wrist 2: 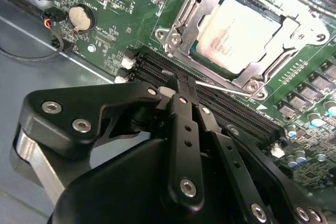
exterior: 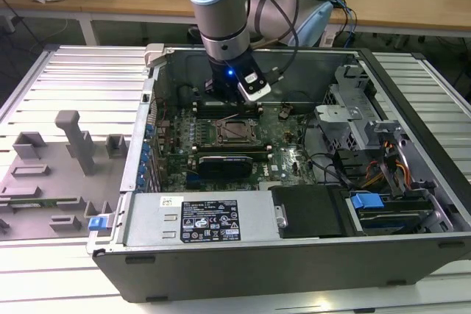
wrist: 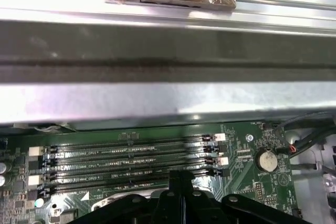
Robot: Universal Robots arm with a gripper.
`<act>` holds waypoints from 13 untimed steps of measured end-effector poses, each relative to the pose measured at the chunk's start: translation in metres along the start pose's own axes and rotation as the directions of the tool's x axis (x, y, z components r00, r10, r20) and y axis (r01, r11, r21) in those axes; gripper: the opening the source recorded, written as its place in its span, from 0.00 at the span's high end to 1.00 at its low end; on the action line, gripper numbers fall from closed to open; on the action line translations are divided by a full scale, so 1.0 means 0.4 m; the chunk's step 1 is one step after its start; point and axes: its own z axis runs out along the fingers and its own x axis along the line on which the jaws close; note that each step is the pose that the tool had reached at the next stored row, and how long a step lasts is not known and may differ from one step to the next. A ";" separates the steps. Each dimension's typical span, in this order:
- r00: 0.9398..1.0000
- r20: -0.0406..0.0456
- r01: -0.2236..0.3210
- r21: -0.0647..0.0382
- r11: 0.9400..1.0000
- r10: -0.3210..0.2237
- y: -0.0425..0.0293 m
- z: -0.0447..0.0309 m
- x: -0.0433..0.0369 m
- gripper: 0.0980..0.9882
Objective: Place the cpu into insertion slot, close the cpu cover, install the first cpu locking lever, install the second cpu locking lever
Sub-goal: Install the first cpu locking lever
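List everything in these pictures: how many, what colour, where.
Computer case: one, dark grey, open, on the table.
Table: one, silver, slatted.
Circuit board: one, green, inside the case.
Chip: one, silver, middle of the board.
Cover frame: one, silver, around the chip.
Memory slots: eight, black, beside the chip.
Coin battery: one, silver, on the board.
Fixture blocks: several, grey, exterior view's left.
Arm: one, pale blue, over the case.
Gripper: one, black, shut, over the memory slots.
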 end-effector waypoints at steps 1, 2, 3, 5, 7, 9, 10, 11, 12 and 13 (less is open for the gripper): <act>1.000 0.001 -0.004 0.001 1.000 0.004 0.001 0.000 0.000 0.99; 1.000 0.002 -0.009 0.002 1.000 0.009 0.002 0.001 0.001 0.99; 1.000 0.004 -0.015 0.003 1.000 0.015 0.002 0.001 0.001 0.99; 1.000 0.007 -0.030 0.007 1.000 0.030 0.003 0.002 0.001 0.99; 0.999 0.011 -0.049 0.011 0.999 0.049 0.003 0.004 0.001 0.99; 0.998 0.015 -0.067 0.015 0.998 0.066 0.003 0.006 0.002 0.99; 0.997 0.017 -0.074 0.016 0.997 0.074 0.003 0.007 0.003 0.99; 0.997 0.018 -0.079 0.017 0.997 0.078 0.003 0.008 0.004 0.99; 0.996 0.020 -0.083 0.018 0.996 0.083 0.003 0.008 0.005 0.99; 0.996 0.021 -0.088 0.019 0.996 0.088 0.004 0.009 0.007 0.99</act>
